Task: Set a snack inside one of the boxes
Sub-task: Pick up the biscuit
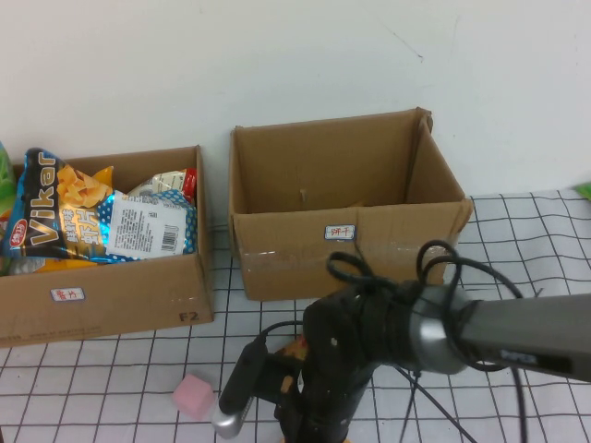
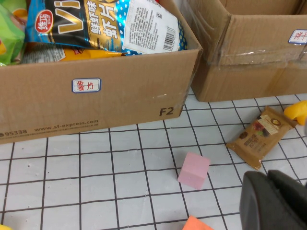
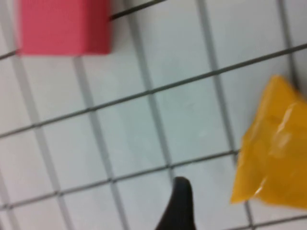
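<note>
Where left pincer (image 2: 276, 201), right pincer (image 3: 178, 208) hover, tbl (image 1: 120, 388)'s gridded.

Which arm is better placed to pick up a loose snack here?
Right. The right gripper hangs low over the grid cloth before the larger brown cardboard box, beside a yellow packet. The left gripper is shut, held high above the table.
</note>
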